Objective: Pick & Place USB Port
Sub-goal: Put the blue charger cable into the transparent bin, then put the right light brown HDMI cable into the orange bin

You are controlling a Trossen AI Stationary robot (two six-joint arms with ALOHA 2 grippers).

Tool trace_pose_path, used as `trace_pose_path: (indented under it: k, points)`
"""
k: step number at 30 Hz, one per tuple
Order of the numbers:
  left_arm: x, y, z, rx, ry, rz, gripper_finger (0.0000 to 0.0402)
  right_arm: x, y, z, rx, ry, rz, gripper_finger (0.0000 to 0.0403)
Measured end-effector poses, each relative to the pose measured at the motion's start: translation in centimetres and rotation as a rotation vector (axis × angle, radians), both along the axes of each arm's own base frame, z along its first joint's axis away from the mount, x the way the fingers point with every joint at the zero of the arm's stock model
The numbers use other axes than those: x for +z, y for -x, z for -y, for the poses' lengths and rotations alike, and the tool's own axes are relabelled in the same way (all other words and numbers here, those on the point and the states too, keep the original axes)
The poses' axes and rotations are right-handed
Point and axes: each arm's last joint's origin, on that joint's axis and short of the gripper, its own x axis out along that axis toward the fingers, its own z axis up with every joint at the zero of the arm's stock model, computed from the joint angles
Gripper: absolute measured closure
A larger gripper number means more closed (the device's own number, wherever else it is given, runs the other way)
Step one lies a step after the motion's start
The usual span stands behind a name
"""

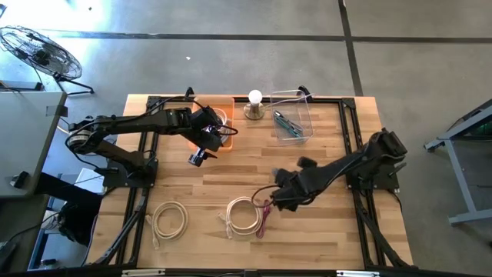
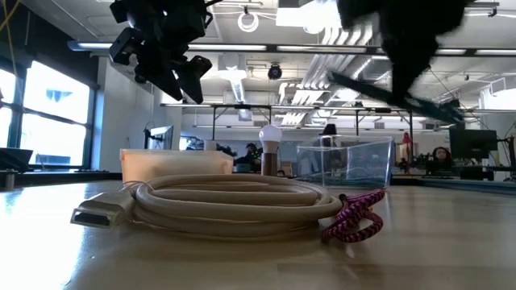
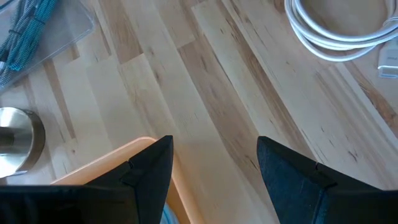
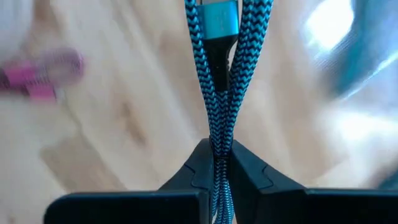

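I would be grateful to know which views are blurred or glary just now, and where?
Right wrist view: the blue braided cable pinched in the right gripper is sharp, the wooden table behind smeared; low view: glary ceiling lights, dark blurred right arm; high view: even.

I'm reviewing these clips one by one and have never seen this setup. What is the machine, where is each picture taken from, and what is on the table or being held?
Two dark robot arms work at a wooden table. One camera looks straight down, one sits at table height, and one rides on each wrist.

The right gripper is shut on a blue braided USB cable. The left gripper is open and empty above an orange tray.

The table also holds a clear plastic bin, a white bulb on a brass base, two coiled cream cables and a pink braided cable.
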Motion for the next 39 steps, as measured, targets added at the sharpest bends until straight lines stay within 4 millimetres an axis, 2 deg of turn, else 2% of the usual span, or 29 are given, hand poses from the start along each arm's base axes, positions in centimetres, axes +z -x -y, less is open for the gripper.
trace_pose_path:
  k: [3,7,11,14,18,22,28,34,39]
  points:
    - [0.0,0.0,0.0,-0.001,0.000,0.000,0.0173,4.2,-0.6,0.8,0.027,0.176,0.058,0.0386]
    - [0.0,0.0,0.0,-0.001,0.000,0.000,0.0173,9.0,-0.9,2.8,0.005,0.404,0.134,0.0386]
    - [0.0,0.0,0.0,-0.001,0.000,-0.001,0.0173,11.6,-1.6,5.5,-0.006,0.451,0.177,0.0386]
    - [0.0,0.0,0.0,0.000,0.001,-0.005,0.0173,12.2,-2.0,8.2,-0.057,0.459,0.157,0.0386]
    - [-0.1,0.1,0.0,0.002,0.005,-0.015,0.0173,11.4,-2.1,12.3,-0.149,0.434,0.080,0.0386]
    - [-0.1,0.1,0.0,0.002,0.005,-0.018,0.0173,9.3,-1.5,16.2,-0.247,0.363,-0.028,0.0383]
    - [-0.5,0.1,0.0,0.000,0.002,-0.010,0.0173,4.4,-0.3,20.8,-0.329,0.377,-0.142,0.0306]
    - [-2.6,0.6,0.1,-0.011,-0.003,-0.051,0.0173,0.5,-0.1,22.8,-0.259,0.336,-0.141,0.0242]
    - [-3.2,0.7,0.2,-0.017,-0.006,-0.058,0.0173,0.3,-0.4,22.6,-0.175,0.350,-0.163,0.0219]
